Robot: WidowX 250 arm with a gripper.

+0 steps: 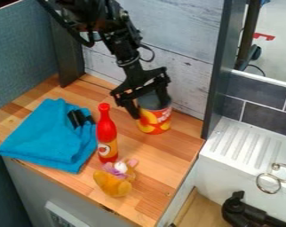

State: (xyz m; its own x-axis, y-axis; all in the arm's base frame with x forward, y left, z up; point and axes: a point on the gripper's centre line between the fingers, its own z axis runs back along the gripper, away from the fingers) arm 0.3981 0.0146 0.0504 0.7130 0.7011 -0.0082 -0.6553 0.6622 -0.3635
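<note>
Where the counter (154, 162) meets the wooden wall (190, 84), the pincer (149, 109) straddles a can's rim

Its fingers are apart, one inside the can's open grey top, the other outside its left side; whether they press on it I cannot tell. The red-and-yellow can stands upright. Nearby stands a red bottle (107, 135), between the can and a folded blue cloth (44, 137); a yellow-orange toy (113, 184) lies just beside the bottle's base

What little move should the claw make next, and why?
Probably a slight lift straight up, to test its hold: the claw is right at the top of the red-and-yellow can, which stands on the wooden counter, and I can't tell whether it is gripped. Straight up also avoids the red bottle nearby.
</note>
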